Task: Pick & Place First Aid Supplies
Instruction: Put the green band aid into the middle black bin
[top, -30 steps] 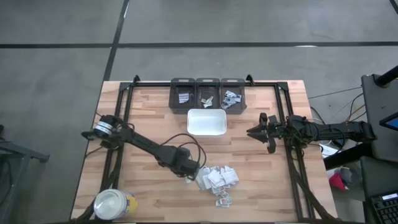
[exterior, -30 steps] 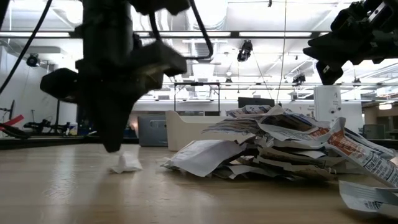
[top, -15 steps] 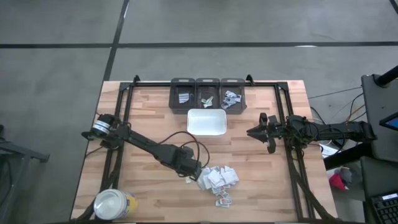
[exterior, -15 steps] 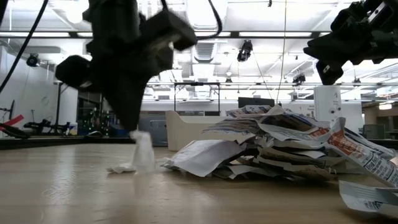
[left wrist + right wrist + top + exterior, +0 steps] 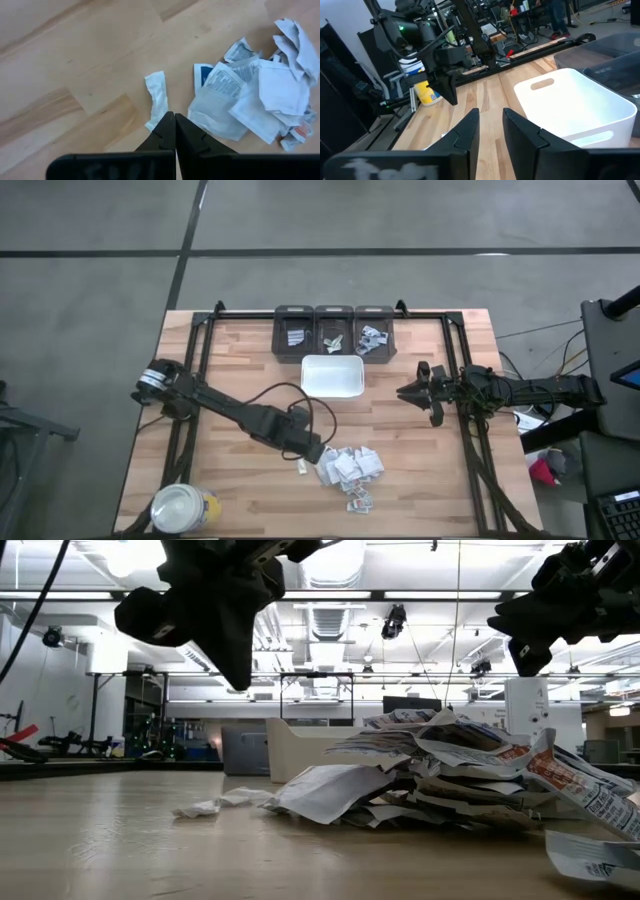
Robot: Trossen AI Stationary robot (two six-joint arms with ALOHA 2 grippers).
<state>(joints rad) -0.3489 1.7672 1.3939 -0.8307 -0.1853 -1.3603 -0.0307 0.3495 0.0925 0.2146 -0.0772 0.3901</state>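
Since a second ago your left hand [image 5: 318, 455] has lifted off the desk [image 5: 240, 360], fingers pressed together and empty; one small packet [image 5: 157, 98] lies beneath it, beside the packet pile [image 5: 350, 468]. Your right hand [image 5: 403, 392] hovers slightly spread near the white tray [image 5: 332, 377]. Three dark bins [image 5: 333, 330] behind hold a few packets.

The left arm reaches diagonally across the table from its base at the left edge, elbow low, and its left gripper [image 5: 312, 450] hangs above the wood with both fingers pressed together, nothing between them. The right arm lies stretched out level along the right side of the table, pointing inward. Its right gripper [image 5: 408, 393] hovers in the air with a narrow gap between its fingers [image 5: 465, 131], holding nothing.
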